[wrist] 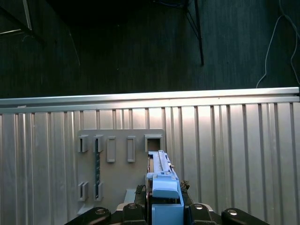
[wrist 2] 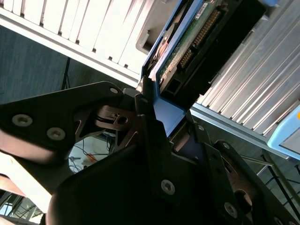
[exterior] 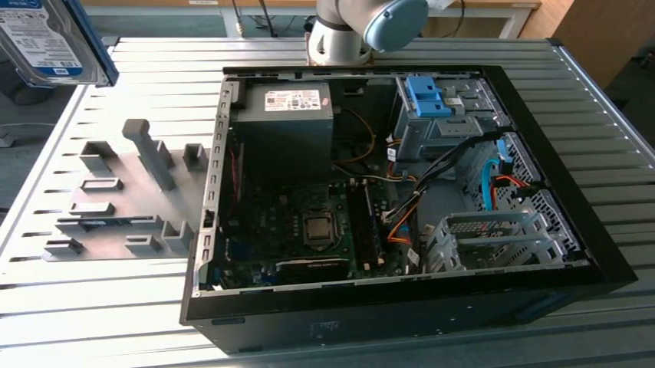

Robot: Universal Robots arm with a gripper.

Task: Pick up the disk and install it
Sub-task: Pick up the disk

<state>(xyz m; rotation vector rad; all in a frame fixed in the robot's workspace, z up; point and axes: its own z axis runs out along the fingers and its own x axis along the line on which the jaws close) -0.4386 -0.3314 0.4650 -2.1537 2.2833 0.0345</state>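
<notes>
The disk (exterior: 46,38), a silver drive with a white-and-blue label in a blue bracket, hangs in the air at the exterior view's far upper left, above the table's corner. In the second wrist view my gripper (wrist 2: 163,115) is shut on the blue bracket end of the disk (wrist 2: 197,42), whose green board and connector face the camera. In the first wrist view the disk (wrist: 163,180) stands edge-on between my fingers (wrist: 133,208), high above the grey holder plate (wrist: 122,154).
An open black computer case (exterior: 603,253) lies on the slatted metal table (exterior: 573,100). Inside are a grey power supply (exterior: 291,115), the motherboard (exterior: 307,222), a drive cage with a blue bracket (exterior: 428,96) and an empty metal bay (exterior: 492,238). The grey holder plate (exterior: 113,199) lies beside the case.
</notes>
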